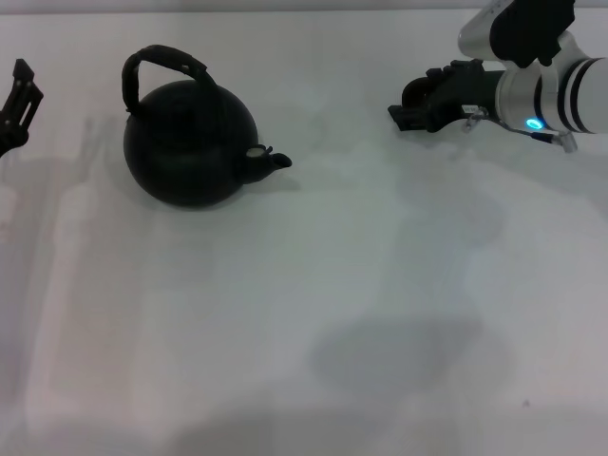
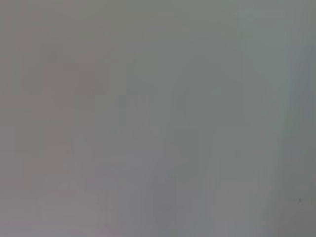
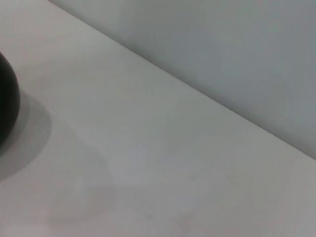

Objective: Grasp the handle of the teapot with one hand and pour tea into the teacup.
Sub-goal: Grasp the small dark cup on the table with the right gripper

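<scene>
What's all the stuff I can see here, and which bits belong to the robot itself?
teapot: one, matte black, round, standing on the table toward the robot's left, spout pointing toward its right.
handle: one, black, arched over the teapot's top.
table: one, white, under everything.
teacup: one, dark, between the right end effector's fingers.
right end effector: one, black on a white arm, hanging over the table's far right, apart from the teapot.
left end effector: one, black, only partly in view at the far left edge, apart from the teapot.
</scene>
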